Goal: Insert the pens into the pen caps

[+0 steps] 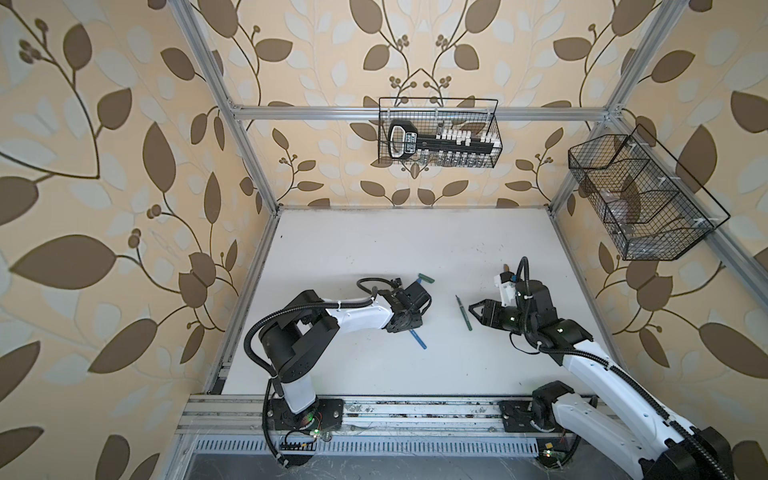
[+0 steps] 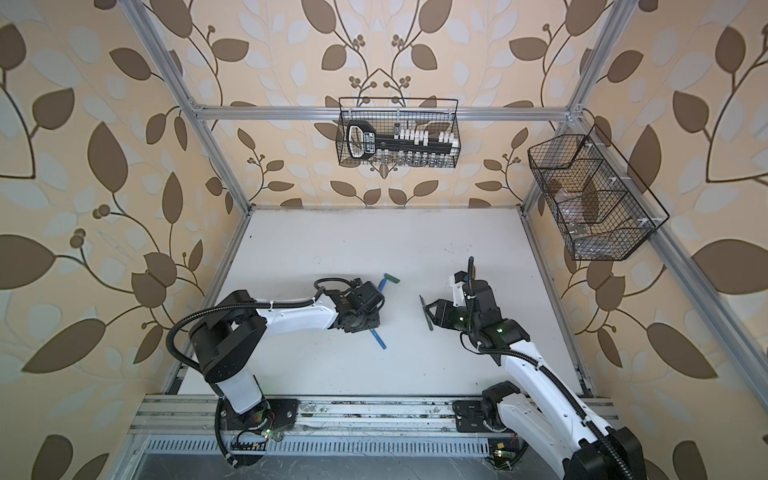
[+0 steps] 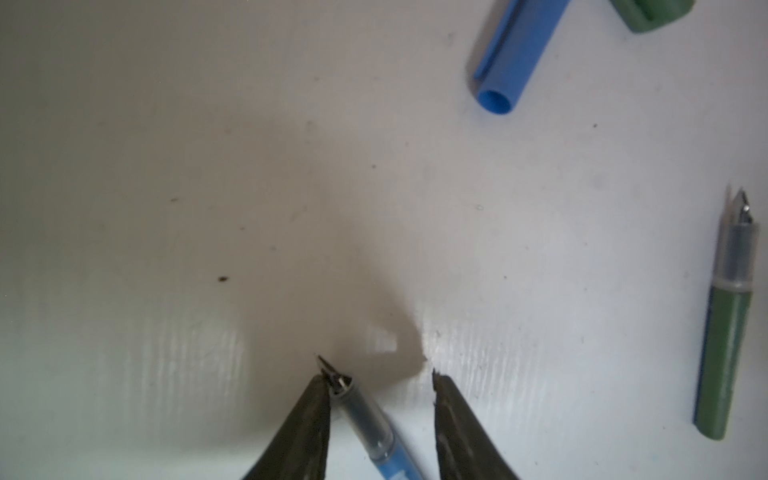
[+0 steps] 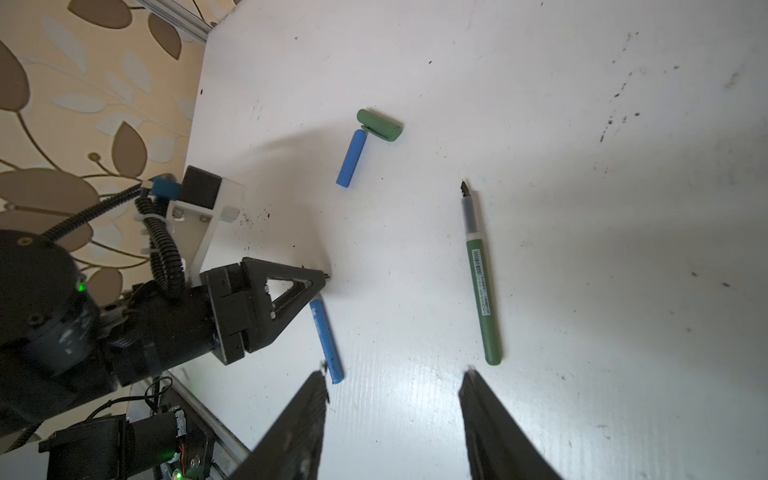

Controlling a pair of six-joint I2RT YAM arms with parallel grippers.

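On the table (image 1: 374, 249), the left gripper (image 3: 376, 376) is straddling the blue pen (image 3: 370, 424).
From where I'm standing, its jaws are sitting apart over the blue pen's nib end, one finger right against the clear nib section and the other standing off it. The right gripper (image 4: 395, 374) is hovering to the blue pen's right, jaws spread wide and gripping nothing. The green pen (image 4: 482, 291) is lying uncapped between that gripper and the blue pen, well apart from the blue one. The blue cap (image 4: 351, 160) and green cap (image 4: 380, 124) are lying touching each other, past the blue pen's nib.
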